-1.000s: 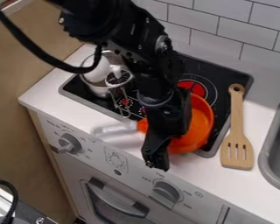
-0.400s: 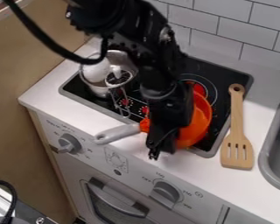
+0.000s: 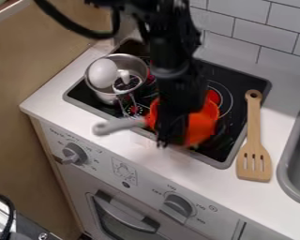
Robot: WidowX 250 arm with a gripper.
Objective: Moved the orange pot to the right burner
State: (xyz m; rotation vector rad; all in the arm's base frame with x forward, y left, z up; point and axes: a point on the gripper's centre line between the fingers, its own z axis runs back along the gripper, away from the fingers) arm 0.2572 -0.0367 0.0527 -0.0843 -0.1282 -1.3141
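Observation:
The black gripper [image 3: 165,136] hangs down over the front of the stove, in front of the orange pot's left part. The orange pot [image 3: 202,123] is at the front middle of the black cooktop and shows on both sides of the gripper. Its grey handle [image 3: 120,125] points left over the white counter edge. Behind the pot, part of the right burner [image 3: 224,96] shows with its red centre. The arm hides the pot's middle and where the gripper meets it.
A metal pot [image 3: 108,98] holding a white egg-shaped object [image 3: 103,73] and a strainer-like utensil stands at the cooktop's left. A wooden slotted spatula [image 3: 254,140] lies right of the stove, beside the grey sink [image 3: 290,164]. White tiles [image 3: 265,33] line the back.
The gripper has moved up and back, away from the counter's front edge. The orange pot has shifted back and left with it, and its handle has swung slightly.

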